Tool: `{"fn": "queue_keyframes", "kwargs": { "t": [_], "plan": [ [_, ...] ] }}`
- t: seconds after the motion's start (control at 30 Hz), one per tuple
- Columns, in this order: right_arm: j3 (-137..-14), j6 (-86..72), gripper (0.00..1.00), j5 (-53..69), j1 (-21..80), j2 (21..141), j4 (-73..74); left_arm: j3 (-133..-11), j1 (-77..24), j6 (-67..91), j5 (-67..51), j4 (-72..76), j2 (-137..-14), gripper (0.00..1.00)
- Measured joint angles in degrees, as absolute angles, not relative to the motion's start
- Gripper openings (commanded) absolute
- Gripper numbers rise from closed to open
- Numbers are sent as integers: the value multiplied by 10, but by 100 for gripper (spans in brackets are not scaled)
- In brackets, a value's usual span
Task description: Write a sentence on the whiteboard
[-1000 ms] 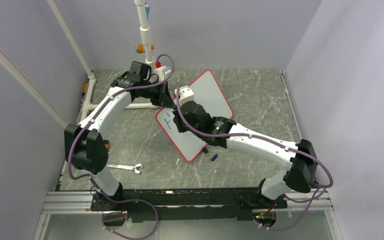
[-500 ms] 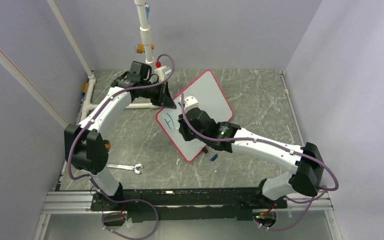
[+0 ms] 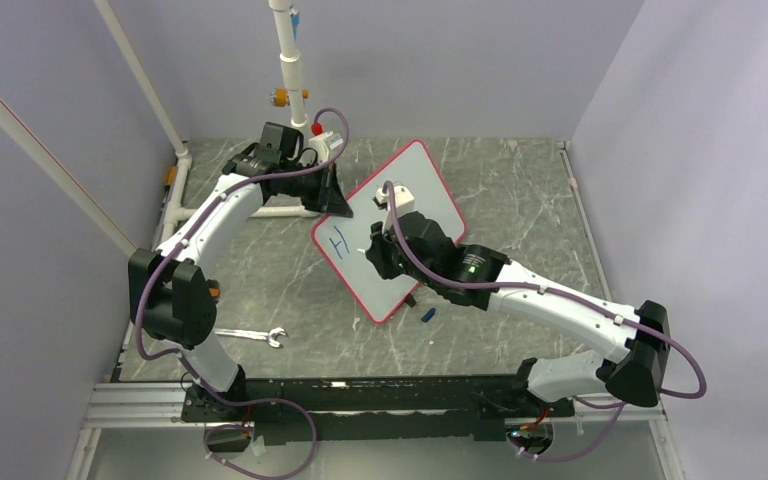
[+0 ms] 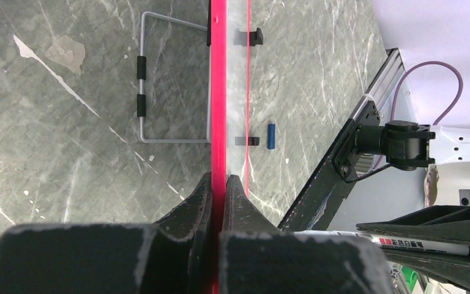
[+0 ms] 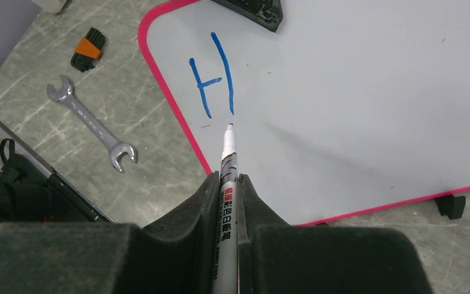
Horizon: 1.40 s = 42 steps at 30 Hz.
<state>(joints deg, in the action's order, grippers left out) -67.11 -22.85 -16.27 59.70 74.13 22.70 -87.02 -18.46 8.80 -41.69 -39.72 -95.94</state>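
Right wrist view: the right gripper [image 5: 228,179] is shut tight on the marker [image 5: 229,150]. The marker's tip sits just under the sentence [image 5: 214,76], and I cannot tell if the tip touches the board. The sentence is only one blue H, so the job has just begun and all the other letters are not written yet. The whiteboard [image 5: 373,92] sits in the middle of the table [image 5: 122,79]. The left gripper [image 4: 219,184] is closed on its red rim at the far side, and I think that is to keep it steady. The H is close to the board's left edge, with the red rim just beside it. To the right there is lots of white room for more letters, and some lower down too. Off the board, a wrench [image 5: 92,125] and a small blue cap [image 3: 427,315] lie on the table — both clear of the marker's way.
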Motion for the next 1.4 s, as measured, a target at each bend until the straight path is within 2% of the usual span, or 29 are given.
{"fn": "queue_keyframes", "kwargs": {
  "t": [0.57,1.4],
  "plan": [
    [-671,-199,0,-84,506,738,210,-870,-185,88,-416,-397,-959,0],
    [-712,-190,0,-23,488,815,166,-870,-186,88,-413,-397,-958,0]
  ]
}}
